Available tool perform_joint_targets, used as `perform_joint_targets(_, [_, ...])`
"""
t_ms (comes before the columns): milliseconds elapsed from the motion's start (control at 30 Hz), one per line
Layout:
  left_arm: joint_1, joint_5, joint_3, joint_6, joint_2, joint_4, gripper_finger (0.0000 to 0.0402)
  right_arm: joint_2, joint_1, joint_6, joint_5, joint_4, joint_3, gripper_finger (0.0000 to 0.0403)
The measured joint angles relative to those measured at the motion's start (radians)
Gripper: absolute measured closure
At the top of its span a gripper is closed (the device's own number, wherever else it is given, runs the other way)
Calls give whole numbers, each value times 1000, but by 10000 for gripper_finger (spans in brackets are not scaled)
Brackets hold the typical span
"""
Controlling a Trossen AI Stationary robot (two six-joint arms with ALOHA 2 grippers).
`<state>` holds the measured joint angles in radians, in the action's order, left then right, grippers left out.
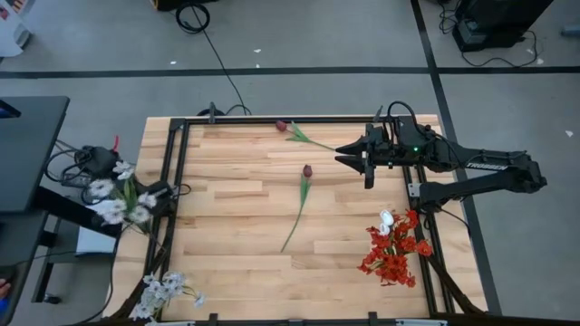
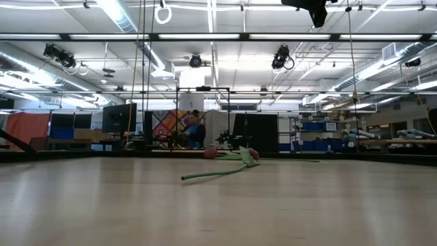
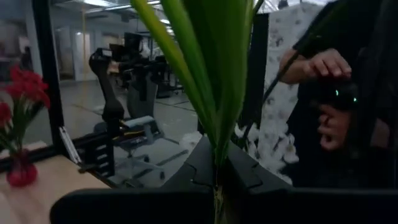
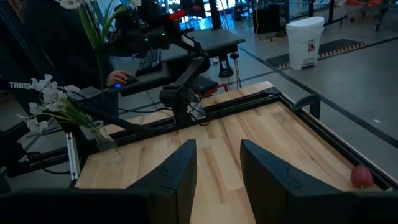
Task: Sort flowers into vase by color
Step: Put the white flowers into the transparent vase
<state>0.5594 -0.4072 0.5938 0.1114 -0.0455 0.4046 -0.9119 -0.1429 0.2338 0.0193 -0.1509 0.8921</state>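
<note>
The left gripper (image 1: 149, 201) sits off the table's left edge, clamped on a spray of white blossoms (image 1: 111, 201) whose green stem and leaves (image 3: 211, 81) rise between its fingers in the left wrist view. A person's hand (image 3: 323, 65) shows behind that stem. At the near-left corner of the table (image 1: 236, 263), a second white blossom spray (image 1: 163, 292) stands in a clear vase (image 4: 106, 146). Near the table's middle lies a maroon tulip (image 1: 306, 171), its long stem (image 1: 295, 217) trailing toward the near edge. A second maroon tulip (image 1: 282, 126) lies by the far edge, just left of the right gripper. The right gripper (image 1: 352, 156) hangs above the table's far-right area, its jaws part-way open with nothing between them. At the near-right corner stands a bunch of red flowers (image 1: 391, 254), and a white tulip (image 1: 386, 220) shows at the far side of that bunch.
</note>
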Motion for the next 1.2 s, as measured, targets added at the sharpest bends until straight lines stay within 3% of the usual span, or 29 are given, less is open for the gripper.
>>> perform_joint_targets(300, [1,-43,-6,79,-113,-43,391,0,0,0,0,0,0,271])
perform_joint_targets(533, [14,-83,-151,139,-110,-146,391,0,0,0,0,0,0,271])
perform_joint_targets(733, [87,-84,-224,178,-109,-262,391,0,0,0,0,0,0,271])
perform_joint_targets(967, [203,26,-293,105,-109,-293,391,0,0,0,0,0,0,271])
perform_joint_targets(1200, [252,66,-326,102,-110,-327,381,0,0,0,0,0,0,271])
